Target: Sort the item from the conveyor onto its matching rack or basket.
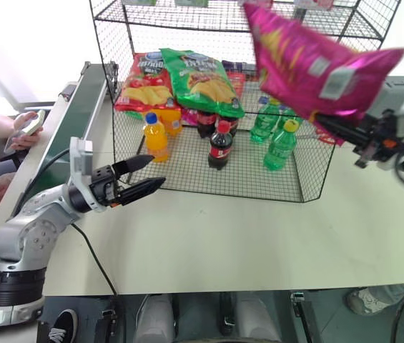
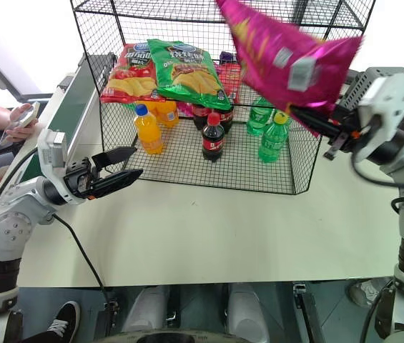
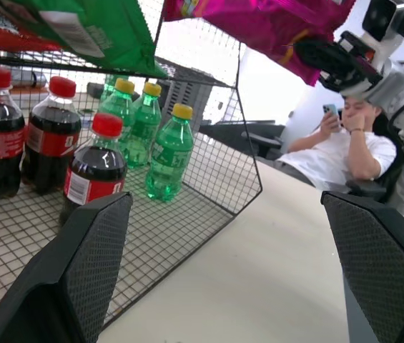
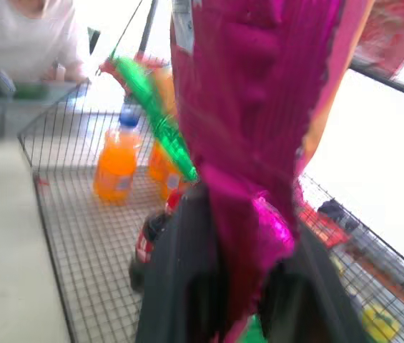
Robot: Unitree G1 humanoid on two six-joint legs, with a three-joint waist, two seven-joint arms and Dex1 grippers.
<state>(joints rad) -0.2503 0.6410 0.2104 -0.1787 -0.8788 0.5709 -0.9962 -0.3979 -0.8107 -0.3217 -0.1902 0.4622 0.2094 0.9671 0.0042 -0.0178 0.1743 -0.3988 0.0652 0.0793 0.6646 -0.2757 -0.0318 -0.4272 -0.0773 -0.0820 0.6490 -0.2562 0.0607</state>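
The magenta-pink crisp bag point(image 1: 309, 64) hangs in the air at the right front of the black wire rack point(image 1: 209, 182), level with its middle tier. My right gripper point(image 1: 337, 127) is shut on the bag's lower edge; the right wrist view has the bag point(image 4: 252, 143) pinched between its fingers. My left gripper point(image 1: 141, 177) is open and holds nothing, well above the table just left of the rack's bottom tier, its fingers point(image 3: 94, 250) spread wide. The dark-green conveyor point(image 1: 80, 107) runs along the table's left side.
A red bag point(image 1: 143, 82) and a green bag point(image 1: 202, 78) lie on a rack tier. Orange point(image 1: 154, 137), cola point(image 1: 220, 146) and green bottles point(image 1: 280, 146) stand on the bottom grid. A person with a phone point(image 1: 23, 128) sits left of the conveyor; another person point(image 3: 337, 146) sits beyond the table.
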